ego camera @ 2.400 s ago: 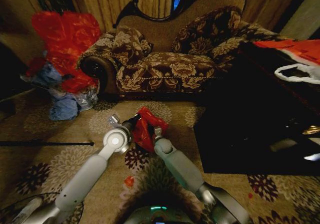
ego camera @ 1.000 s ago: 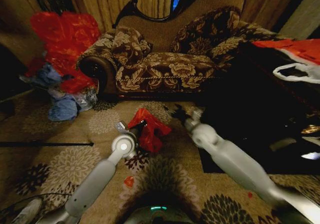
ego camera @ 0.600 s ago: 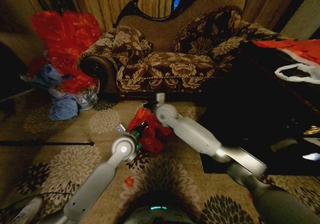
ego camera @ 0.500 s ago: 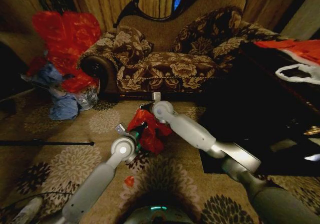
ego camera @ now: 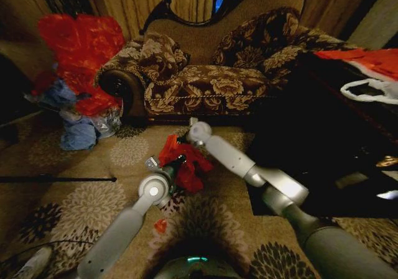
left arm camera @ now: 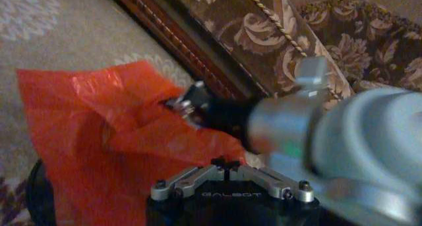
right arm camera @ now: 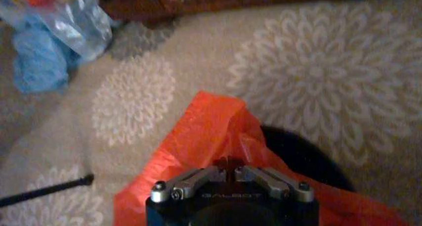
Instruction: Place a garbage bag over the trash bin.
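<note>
head view: both grippers meet at the garbage bag [ego camera: 186, 162]; left gripper [left arm camera: 226, 165] and right gripper [right arm camera: 229, 165] each pinch its red plastic above the trash bin [right arm camera: 310, 159].

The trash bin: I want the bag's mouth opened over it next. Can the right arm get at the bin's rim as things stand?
Probably yes. The right gripper is already at the garbage bag draped over the trash bin, with open carpet around it. The bag hides most of the rim, and the left gripper crowds the near side.

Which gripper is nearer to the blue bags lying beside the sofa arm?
Left. The left gripper is at the garbage bag's near side, on the side of the blue bags. The right gripper is at the garbage bag's far edge, closer to the sofa.
</note>
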### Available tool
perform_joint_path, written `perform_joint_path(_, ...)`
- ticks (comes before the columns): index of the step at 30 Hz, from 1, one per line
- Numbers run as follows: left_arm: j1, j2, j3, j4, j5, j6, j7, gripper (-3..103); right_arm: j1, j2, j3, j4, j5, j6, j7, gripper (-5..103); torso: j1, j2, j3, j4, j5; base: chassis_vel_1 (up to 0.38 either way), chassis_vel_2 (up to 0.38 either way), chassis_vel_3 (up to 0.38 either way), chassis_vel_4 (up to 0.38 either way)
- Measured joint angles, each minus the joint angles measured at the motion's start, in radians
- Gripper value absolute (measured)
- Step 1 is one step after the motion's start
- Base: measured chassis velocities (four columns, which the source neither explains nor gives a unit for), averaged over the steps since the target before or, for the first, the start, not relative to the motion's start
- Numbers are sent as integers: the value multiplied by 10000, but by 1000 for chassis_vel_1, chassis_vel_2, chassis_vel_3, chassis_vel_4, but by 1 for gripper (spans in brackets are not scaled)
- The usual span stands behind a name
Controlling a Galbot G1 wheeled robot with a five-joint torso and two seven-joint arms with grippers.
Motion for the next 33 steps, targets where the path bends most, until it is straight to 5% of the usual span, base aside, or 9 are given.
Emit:
perform_joint_path(7, -134, -241, 96, 242, -36, 39, -167, 0, -226, 593, 2, -1249, -932, 186, -246, 0, 0, 0, 0, 1, 0, 0, 0, 0, 0)
perform_joint_path(18, -921, -884, 29, 1215, -50, 95, -299, 0, -710, 601, -35, -1950, -1878, 446, -489, 0, 2, -1, 3, 0, 5, 0, 0, 0, 0)
perform_joint_path(33, -1063, -778, 58, 897, 42, 49, -297, 0, -651, 601, 487, -1651, -1914, 547, -589, 0, -1, 3, -1, -4, 0, 0, 0, 0, 0)
